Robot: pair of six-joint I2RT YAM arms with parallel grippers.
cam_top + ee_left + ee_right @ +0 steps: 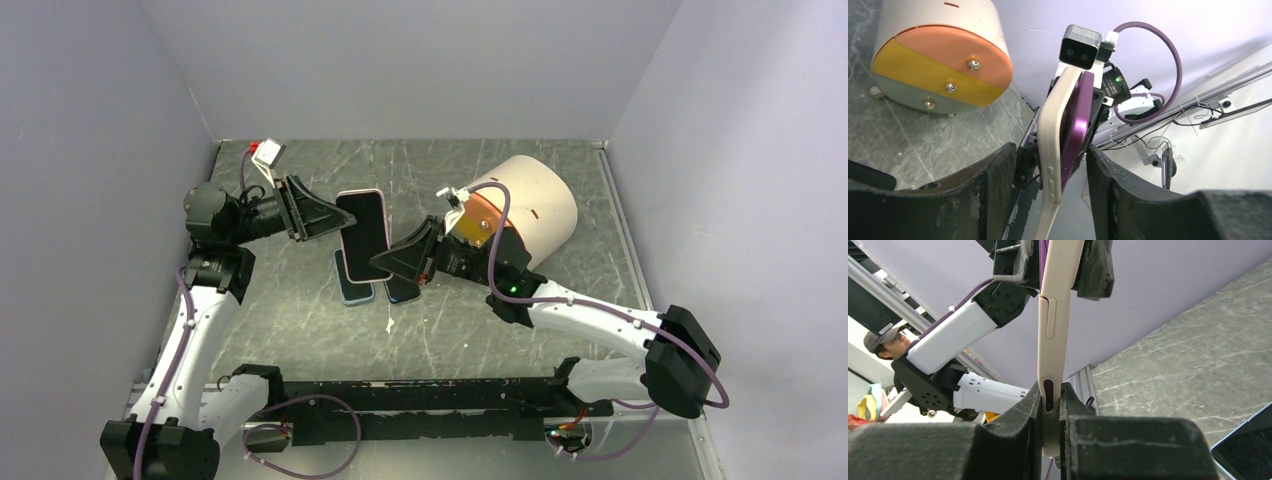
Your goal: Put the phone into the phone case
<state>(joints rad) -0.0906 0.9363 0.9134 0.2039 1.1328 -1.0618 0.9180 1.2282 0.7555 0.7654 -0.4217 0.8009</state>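
phone half seated in its case, held in the air between both my claws

at the centre of the top view, above the tabletop [300, 330], the cream phone case [1050, 150] is held flat, and the purple phone [1075, 125] still sits proud of its rim along one long side. my right claw [1049, 390] is pinched narrow on the case's end by the port slot. my left claw [335, 215] is still open around phone and case at the other end, and my own wrist view shows some gap beside them. i judge the phone stiff, slick and glass-fronted, so easily cracked. the case is soft and grippy, with a lip that bends. it is best to hold the flat faces, clear of the side buttons, and press where the edge stands out.
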